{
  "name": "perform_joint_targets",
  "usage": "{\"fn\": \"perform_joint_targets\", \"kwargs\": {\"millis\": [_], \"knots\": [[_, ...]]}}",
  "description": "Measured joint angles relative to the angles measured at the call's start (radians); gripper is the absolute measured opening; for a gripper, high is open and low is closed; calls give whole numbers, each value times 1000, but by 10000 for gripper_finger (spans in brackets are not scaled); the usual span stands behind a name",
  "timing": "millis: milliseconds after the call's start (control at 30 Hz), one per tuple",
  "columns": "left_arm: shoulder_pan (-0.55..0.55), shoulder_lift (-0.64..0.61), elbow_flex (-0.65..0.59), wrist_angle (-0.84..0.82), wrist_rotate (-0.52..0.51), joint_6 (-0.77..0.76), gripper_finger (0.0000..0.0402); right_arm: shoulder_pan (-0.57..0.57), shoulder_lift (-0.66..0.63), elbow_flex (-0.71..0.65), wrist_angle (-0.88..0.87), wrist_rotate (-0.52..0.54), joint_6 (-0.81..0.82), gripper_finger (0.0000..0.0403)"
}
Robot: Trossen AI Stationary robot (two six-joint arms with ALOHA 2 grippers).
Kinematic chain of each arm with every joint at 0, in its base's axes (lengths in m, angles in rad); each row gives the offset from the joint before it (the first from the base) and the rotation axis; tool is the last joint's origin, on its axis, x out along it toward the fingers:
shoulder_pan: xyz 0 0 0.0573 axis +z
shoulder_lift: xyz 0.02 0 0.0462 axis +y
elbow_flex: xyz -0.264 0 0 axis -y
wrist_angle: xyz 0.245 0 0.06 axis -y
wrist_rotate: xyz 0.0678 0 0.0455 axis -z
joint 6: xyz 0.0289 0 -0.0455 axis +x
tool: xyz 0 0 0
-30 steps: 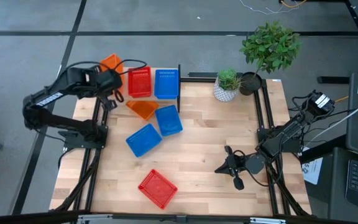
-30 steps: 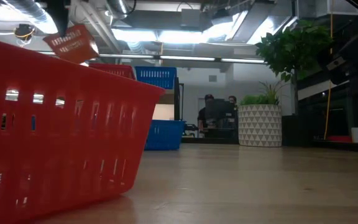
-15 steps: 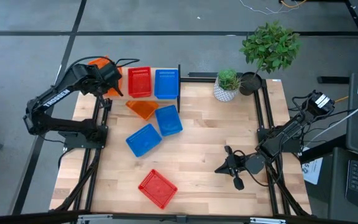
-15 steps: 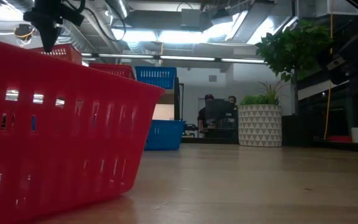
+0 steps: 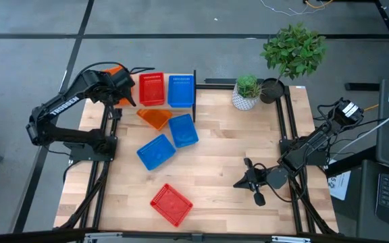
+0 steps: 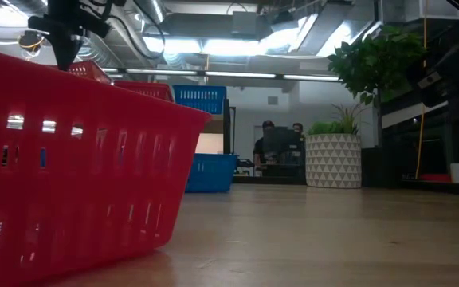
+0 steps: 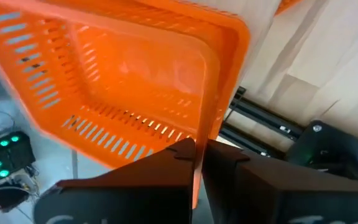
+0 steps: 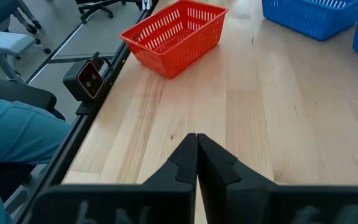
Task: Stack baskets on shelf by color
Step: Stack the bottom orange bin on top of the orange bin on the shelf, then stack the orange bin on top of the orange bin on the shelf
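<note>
High view: the left end effector (image 5: 121, 86) sits at the upper left of the frame, over the left end of the shelf (image 5: 193, 88), clamped on an orange basket (image 5: 117, 69) that peeks out behind the arm. On the shelf beside it stand a red basket (image 5: 151, 89) and a blue basket (image 5: 180, 91), side by side. Just below them on the counter (image 5: 228, 169) lie a second orange basket (image 5: 154, 118), two more blue baskets (image 5: 183, 129) (image 5: 156, 151), and — well apart, at lower centre — a lone red basket (image 5: 171, 204). The right end effector (image 5: 247, 177) rests low at the lower right, away from all baskets. A white patterned pot (image 5: 246, 98) stands at the counter's upper edge.

Low view: that lone red basket fills the left foreground; the left end effector hangs at upper left, touching the orange basket's rim.

Left wrist view: its fingers (image 7: 166, 162) are pinched together on the orange basket's wall — the basket tilts.

Right wrist view: the right fingers (image 8: 185, 158) are closed, tips touching, holding nothing, pointing toward the lone red basket.
</note>
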Motion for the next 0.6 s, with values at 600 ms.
{"fn": "perform_joint_targets", "kwargs": {"millis": [600], "knots": [[-38,0,65,30,16,-47,77,0,0,0,-1,0,-3,8]]}}
